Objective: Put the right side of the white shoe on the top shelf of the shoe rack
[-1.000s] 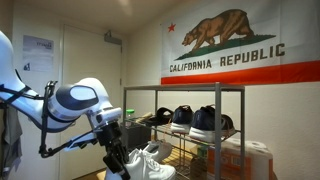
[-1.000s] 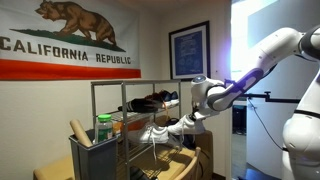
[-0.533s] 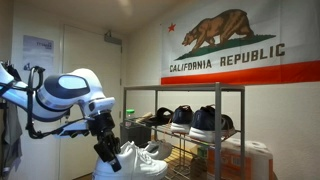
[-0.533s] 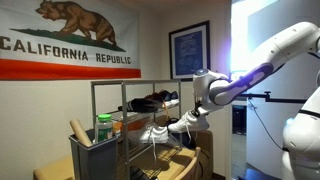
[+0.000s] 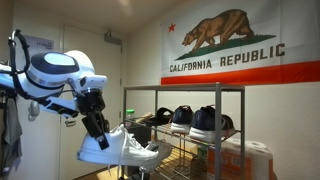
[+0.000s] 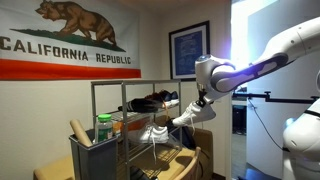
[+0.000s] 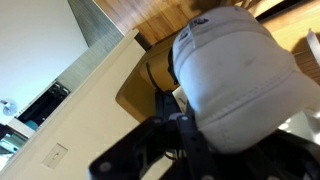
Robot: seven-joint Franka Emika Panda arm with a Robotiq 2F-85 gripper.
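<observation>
While the pincer (image 5: 99, 133) is clenched on the white shoe (image 5: 108, 148), apparently at the heel end, the shoe hangs in the air beside the near end of the shoe rack (image 5: 243, 130). It is below the level of the top shelf (image 5: 185, 89) and just beside its twin sneaker (image 5: 147, 152), which sits low at the rack. In the wrist view the white upper fills about a third of the frame, and the contact of the jaws cannot be inspected there. The step in hand is judged to be the carry upward. It is best done by raising the shoe until the sole is above the top shelf before any sideways travel, since a diagonal path risks catching the toe on a corner post or the shelf edge. The sole should be kept near level, because a heel-end grip lets the toe sag. The dark shoes (image 5: 210, 120) on the tier beneath call for a high approach. Release is advisable only once the whole sole rests on the shelf.
</observation>
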